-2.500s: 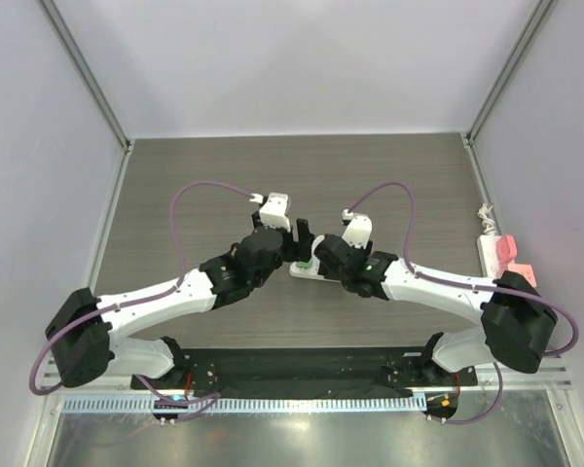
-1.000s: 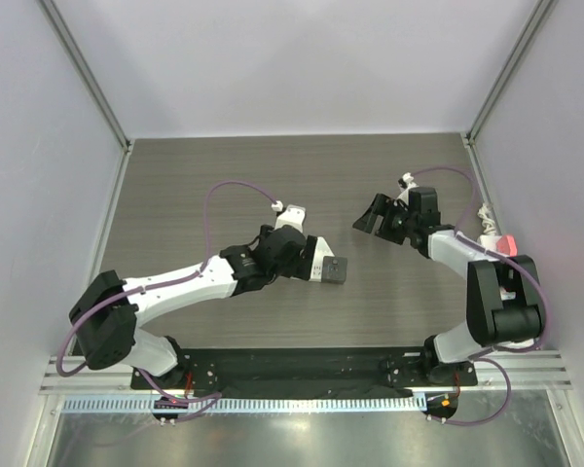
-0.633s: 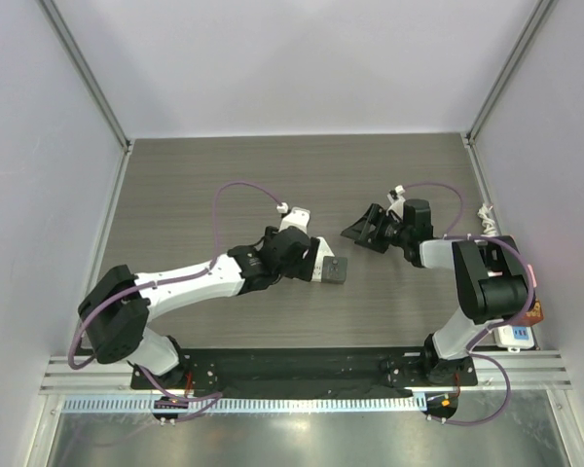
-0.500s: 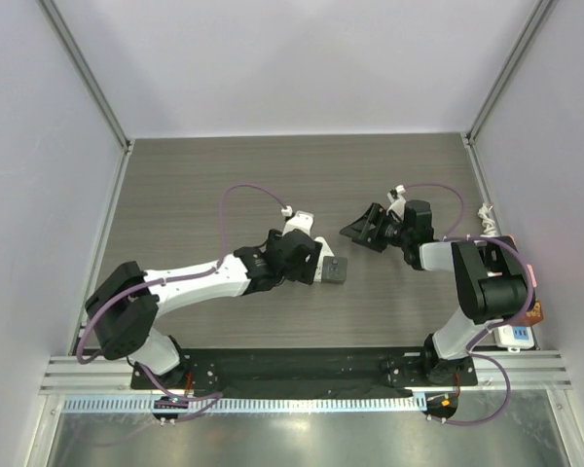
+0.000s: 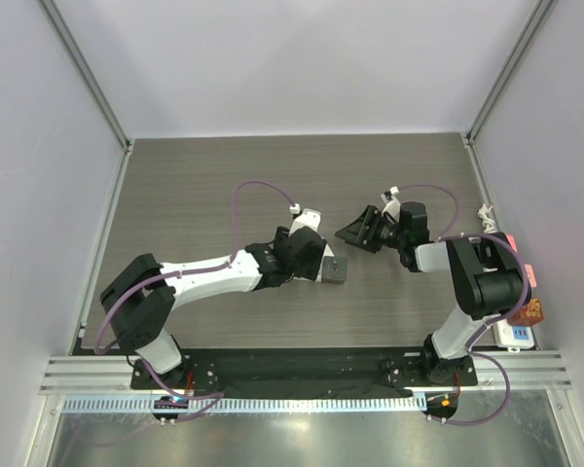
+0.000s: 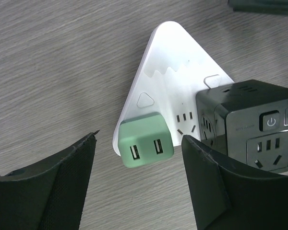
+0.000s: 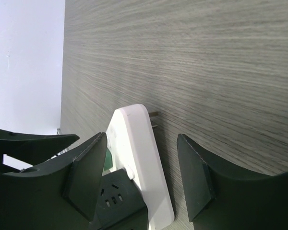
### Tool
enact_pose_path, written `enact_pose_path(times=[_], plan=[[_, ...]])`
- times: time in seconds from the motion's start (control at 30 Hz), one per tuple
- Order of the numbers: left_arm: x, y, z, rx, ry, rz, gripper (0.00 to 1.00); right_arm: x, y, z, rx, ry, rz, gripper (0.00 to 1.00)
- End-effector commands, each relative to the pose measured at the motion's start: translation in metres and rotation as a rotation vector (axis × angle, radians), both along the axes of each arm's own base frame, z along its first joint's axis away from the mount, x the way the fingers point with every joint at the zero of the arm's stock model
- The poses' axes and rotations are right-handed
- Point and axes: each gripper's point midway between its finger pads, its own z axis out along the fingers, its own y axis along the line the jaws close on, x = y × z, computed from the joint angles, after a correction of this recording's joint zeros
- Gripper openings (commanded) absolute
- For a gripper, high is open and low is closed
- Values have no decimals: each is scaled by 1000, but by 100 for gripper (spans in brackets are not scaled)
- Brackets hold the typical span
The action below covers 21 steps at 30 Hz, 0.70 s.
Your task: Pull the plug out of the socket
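A black cube adapter [image 6: 252, 124] sits on the white socket [image 6: 175, 72] just beside the green plug [image 6: 146, 146], leaving only a narrow gap on that side. A white power strip [image 5: 511, 336] lies well apart at the table's right edge, by the right arm's base. The socket lies flat near the middle of the table [image 6: 48, 62], with the green plug seated at one of its corners. The left arm stretches low across from the left, and its gripper [image 6: 139, 139] is just short of the plug, jaws well apart and holding nothing. The right arm folds sharply at the elbow and reaches leftward. Its gripper [image 7: 141, 138] faces the socket's thin edge, jaws likewise spread and empty. The socket is a smooth, rounded plastic triangle, and the plug is a soft-cornered block with two USB slots. The tabletop is grey wood grain and the finger pads [image 6: 53, 187] are coarse black
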Motion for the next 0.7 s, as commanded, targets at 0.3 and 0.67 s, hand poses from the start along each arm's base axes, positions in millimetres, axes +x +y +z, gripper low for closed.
enact_pose_path(times=[0.3,0.67], plan=[[15,-7,12,7,-63,26,60,0,15,-2,13,-15,57,61],[9,-9,7,-10,-38,4,39,-3,23,-6,22,1,91,61]])
